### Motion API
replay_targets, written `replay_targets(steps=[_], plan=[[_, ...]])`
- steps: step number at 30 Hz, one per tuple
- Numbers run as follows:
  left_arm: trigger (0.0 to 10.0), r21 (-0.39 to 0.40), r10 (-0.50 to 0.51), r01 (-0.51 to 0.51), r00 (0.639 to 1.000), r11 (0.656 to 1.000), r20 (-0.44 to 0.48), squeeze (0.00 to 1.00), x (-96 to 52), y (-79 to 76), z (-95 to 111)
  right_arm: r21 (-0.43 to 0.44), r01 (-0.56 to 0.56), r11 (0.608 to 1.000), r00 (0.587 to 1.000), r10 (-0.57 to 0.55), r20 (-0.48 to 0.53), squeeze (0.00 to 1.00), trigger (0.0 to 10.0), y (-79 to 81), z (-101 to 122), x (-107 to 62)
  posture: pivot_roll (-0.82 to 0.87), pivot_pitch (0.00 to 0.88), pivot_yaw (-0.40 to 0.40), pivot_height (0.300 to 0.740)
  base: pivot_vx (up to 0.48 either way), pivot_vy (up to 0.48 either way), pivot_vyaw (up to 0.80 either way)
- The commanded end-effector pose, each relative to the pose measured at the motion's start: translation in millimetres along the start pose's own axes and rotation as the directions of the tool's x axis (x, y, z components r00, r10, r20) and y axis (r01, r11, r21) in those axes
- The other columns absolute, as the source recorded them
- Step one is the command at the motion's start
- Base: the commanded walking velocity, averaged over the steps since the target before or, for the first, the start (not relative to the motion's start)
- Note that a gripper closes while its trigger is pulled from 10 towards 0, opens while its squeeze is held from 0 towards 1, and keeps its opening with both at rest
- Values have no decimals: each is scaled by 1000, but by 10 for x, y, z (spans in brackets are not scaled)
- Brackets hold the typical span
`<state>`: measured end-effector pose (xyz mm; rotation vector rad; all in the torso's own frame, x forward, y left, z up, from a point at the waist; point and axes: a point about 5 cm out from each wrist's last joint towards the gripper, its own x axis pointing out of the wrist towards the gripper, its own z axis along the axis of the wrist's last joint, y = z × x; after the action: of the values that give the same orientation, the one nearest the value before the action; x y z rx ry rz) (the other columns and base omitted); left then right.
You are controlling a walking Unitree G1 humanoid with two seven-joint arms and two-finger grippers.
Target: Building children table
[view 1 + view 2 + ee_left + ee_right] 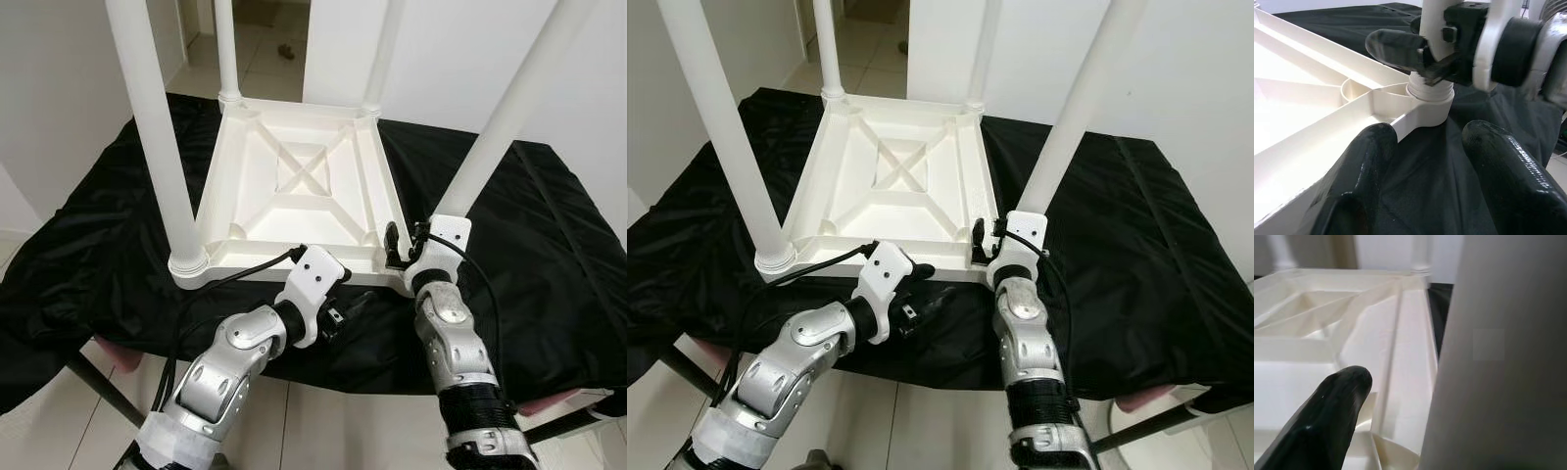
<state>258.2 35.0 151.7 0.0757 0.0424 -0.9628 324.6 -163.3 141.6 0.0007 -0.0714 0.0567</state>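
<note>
A white children's table point(294, 266) lies upside down on a black cloth point(88, 255), with several white legs standing up from its corners. My right gripper point(405, 245) is open around the near-right leg point(500, 117) just above its threaded base point(1431, 93); one black finger point(1327, 421) lies over the tabletop's ribbed underside. My left gripper point(345, 305) is open at the table's near edge, left of that corner. Its two fingers point(1361, 166) are spread over the cloth, pointing at the leg's socket, with one next to the table's rim.
The near-left leg point(157, 147) stands tall close to my left arm. Two far legs point(225, 49) rise at the back. The cloth hangs over the front edge above a dark metal frame point(98, 387). White walls flank a tiled doorway behind.
</note>
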Motion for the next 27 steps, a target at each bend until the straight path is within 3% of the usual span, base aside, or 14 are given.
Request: replay_targets(steps=[1, 2, 4, 6, 8, 17, 18, 19, 27], plan=[[10000, -5, -3, 3, 1000, 1000, -1, 0, 6, -12, 11, 19, -138, 990, 990, 139, -34, 0, 10000, -24, -34, -23, 41, 0, -69, 740, 0, 0, 0], [10000, -5, -3, 3, 1000, 1000, -1, 0, 6, -12, 11, 19, -138, 990, 990, 139, -34, 0, 10000, -24, -34, -23, 41, 0, -69, 740, 0, 0, 0], [10000, -4, -5, 5, 1000, 1000, -1, 0, 8, -9, 12, -33, -273, 961, 961, 271, -48, 0, 10000, -96, -38, -38, 35, 0, -64, 740, 0, 0, 0], [10000, -3, -8, 8, 1000, 1000, -1, 0, 12, -8, 14, -81, -342, 936, 939, 336, -79, 0, 10000, -179, -67, -39, 34, 0, -63, 740, 0, 0, 0], [10000, -3, -8, 8, 1000, 1000, -1, 0, 12, -8, 14, -81, -342, 936, 939, 336, -79, 0, 10000, -179, -67, -39, 34, 0, -63, 740, 0, 0, 0], [10000, 4, -11, 11, 1000, 1000, 1, 0, 13, 14, 27, -166, -492, 854, 868, 467, -168, 0, 10000, -358, -155, -18, 38, 0, -52, 740, 0, 0, 0], [10000, 4, -11, 11, 1000, 1000, 0, 0, 13, 15, 27, -169, -498, 851, 865, 472, -172, 0, 1373, -366, -157, -16, 38, 0, -52, 740, 0, 0, 0], [10000, 5, -12, 12, 1000, 1000, 0, 0, 13, 17, 29, -167, -500, 850, 864, 474, -169, 0, 0, -384, -142, 3, 40, 0, -50, 740, 0, 0, 0], [10000, 17, -32, 32, 999, 999, -11, 0, 36, 2, 4, -172, -536, 827, 843, 513, -162, 0, 0, -390, -127, 43, 44, 0, -51, 740, 0, 0, 0]])
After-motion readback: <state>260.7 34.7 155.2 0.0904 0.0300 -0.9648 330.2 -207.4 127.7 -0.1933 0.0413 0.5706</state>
